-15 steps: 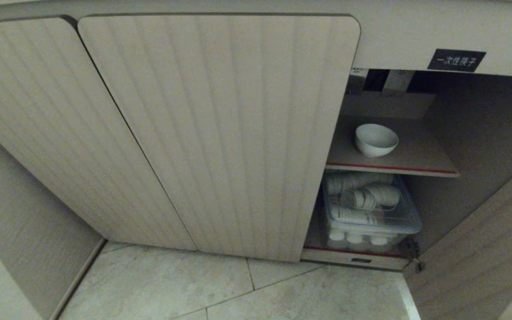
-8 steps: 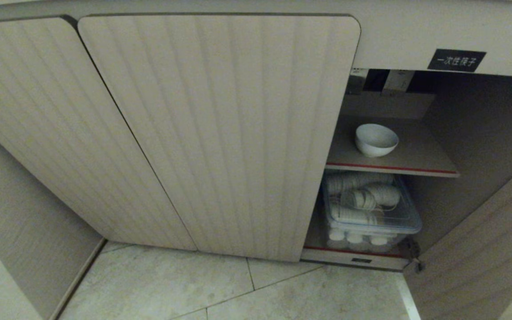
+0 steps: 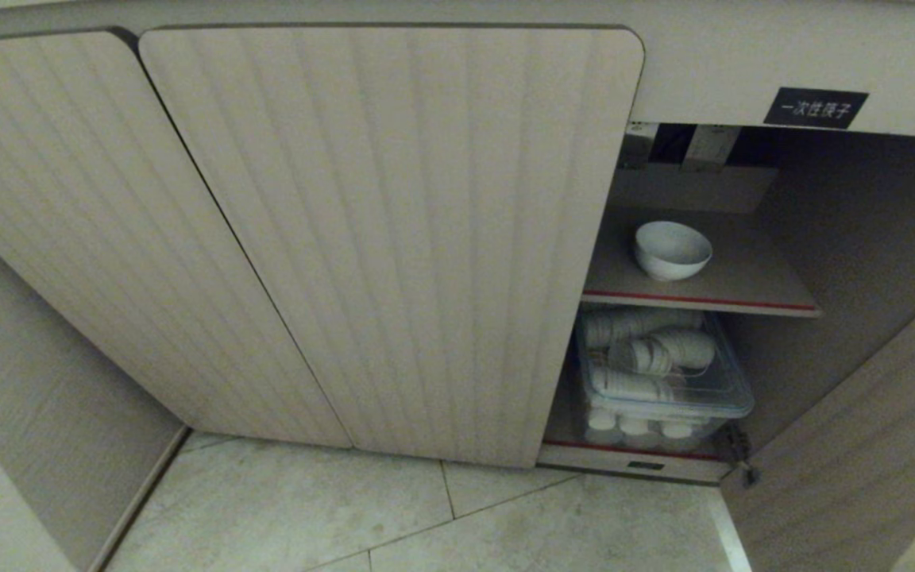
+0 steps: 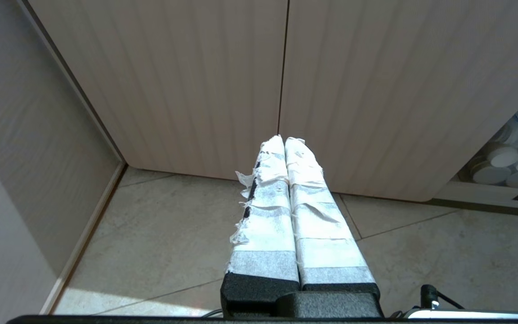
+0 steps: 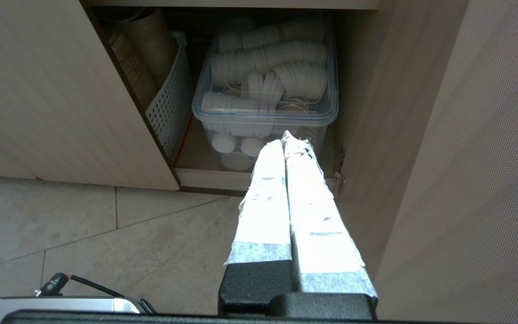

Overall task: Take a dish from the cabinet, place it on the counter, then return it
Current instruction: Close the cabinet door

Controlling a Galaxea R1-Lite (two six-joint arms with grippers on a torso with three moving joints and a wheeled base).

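Note:
A small white dish (image 3: 672,249) stands upright on the red-edged upper shelf (image 3: 751,290) inside the open right bay of the beige ribbed cabinet (image 3: 394,238). Neither arm shows in the head view. My left gripper (image 4: 284,138) is shut and empty, low over the floor tiles, pointing at the closed doors (image 4: 187,81). My right gripper (image 5: 283,137) is also shut and empty, pointing at the lower compartment, well below the dish. The counter is out of view.
A clear plastic box (image 3: 664,381) of stacked white cups fills the lower shelf, with a white perforated basket (image 5: 169,103) beside it. The opened door (image 3: 862,445) stands at the right. A black label (image 3: 815,107) sits above the bay. Beige floor tiles (image 3: 426,516) lie below.

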